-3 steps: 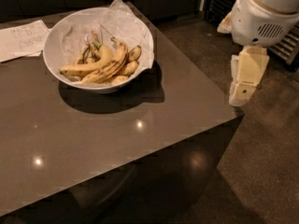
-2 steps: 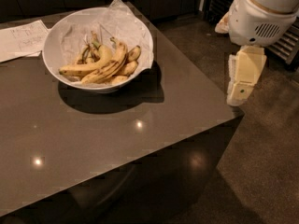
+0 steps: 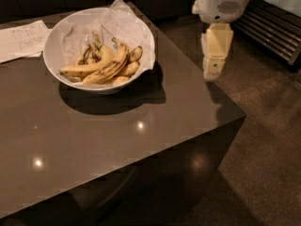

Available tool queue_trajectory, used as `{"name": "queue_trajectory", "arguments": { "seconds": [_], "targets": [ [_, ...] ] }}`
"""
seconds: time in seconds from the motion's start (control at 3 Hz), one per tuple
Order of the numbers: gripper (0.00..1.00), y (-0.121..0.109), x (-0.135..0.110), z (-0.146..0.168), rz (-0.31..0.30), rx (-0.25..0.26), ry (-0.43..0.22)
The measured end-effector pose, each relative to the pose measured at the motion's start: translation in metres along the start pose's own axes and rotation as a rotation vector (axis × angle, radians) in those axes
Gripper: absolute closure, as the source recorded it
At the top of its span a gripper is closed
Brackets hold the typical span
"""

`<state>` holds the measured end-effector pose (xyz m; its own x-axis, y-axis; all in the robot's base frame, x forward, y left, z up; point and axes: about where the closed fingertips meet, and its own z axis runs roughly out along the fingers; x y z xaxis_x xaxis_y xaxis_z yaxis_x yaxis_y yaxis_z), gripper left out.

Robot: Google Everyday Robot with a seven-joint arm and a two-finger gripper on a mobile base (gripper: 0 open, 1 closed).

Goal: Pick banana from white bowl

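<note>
The white bowl (image 3: 55, 68) stands on the dark table at the back left and holds several bananas. The banana (image 3: 116, 64) is long, curved and brown-streaked, and lies across the top of the pile with its dark stem toward the back. A cleaner yellow banana (image 3: 87, 68) lies to its left, and short stubby ones (image 3: 130, 69) lie to its right. My gripper (image 3: 212, 69) hangs down from the white arm housing (image 3: 221, 4), right of the bowl, over the table's right edge. It is well apart from the bowl and holds nothing.
A white paper sheet with handwriting (image 3: 21, 39) lies flat at the back left. Crumpled clear wrap (image 3: 120, 22) lines the bowl's far side. The table's right edge (image 3: 211, 88) drops to a speckled floor. A slatted grille (image 3: 277, 32) stands at the far right.
My gripper and arm have moved left, from out over the floor to the table's right edge. The bowl and bananas have not moved.
</note>
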<state>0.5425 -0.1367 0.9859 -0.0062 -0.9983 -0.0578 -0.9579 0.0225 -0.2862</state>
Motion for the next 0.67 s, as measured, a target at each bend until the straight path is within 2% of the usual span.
{"name": "queue_trajectory", "arguments": {
  "seconds": [0.33,0.67],
  "targets": [
    [0.00,-0.0225,-0.0311,0.0023,-0.106,0.029,0.000],
    [0.00,-0.0231,-0.0296,0.0054,-0.093,0.038,-0.011]
  ]
}}
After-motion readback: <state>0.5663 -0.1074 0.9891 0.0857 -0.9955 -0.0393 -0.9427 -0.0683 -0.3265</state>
